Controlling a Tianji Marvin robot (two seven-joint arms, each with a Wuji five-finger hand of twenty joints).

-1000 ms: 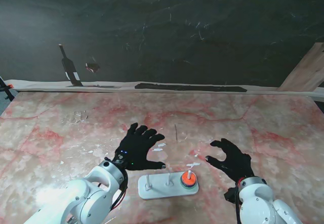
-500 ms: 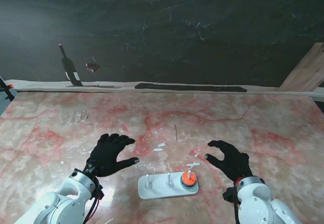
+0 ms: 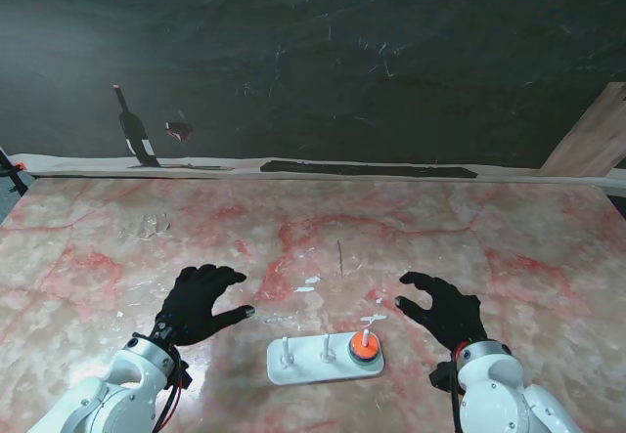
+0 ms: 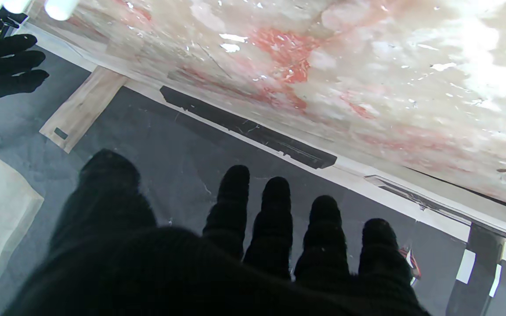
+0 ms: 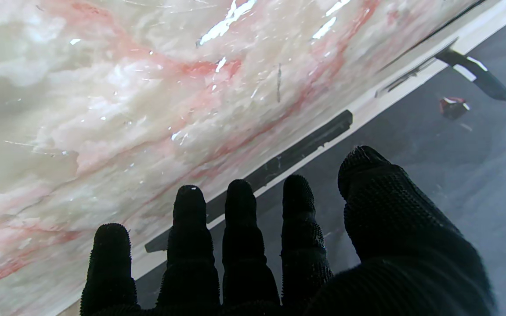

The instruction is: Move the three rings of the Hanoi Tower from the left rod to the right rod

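Note:
A white Hanoi base [image 3: 313,367] lies close to me at the table's middle, with three thin white rods. The left rod [image 3: 285,351] and middle rod [image 3: 327,347] are bare. Rings, the top one orange [image 3: 365,349], sit stacked on the right rod. My left hand [image 3: 196,302], in a black glove, hovers left of the base with fingers spread and nothing in it. My right hand [image 3: 442,308] hovers right of the base, fingers apart and slightly curled, also holding nothing. The left wrist view shows rod tips [image 4: 59,6] at a corner; spread fingers [image 5: 240,245] show in the right wrist view.
The pink marble table [image 3: 489,238] stretches far from me toward a dark floor. A dark strip [image 3: 367,170] lies along its far edge. A wooden plank [image 3: 592,140] leans at the far right, and a bottle-shaped mark [image 3: 132,128] at the far left.
My left hand has drawn back from beside the base, moving left and nearer to me. The right hand has barely shifted. The rings stay on the right rod.

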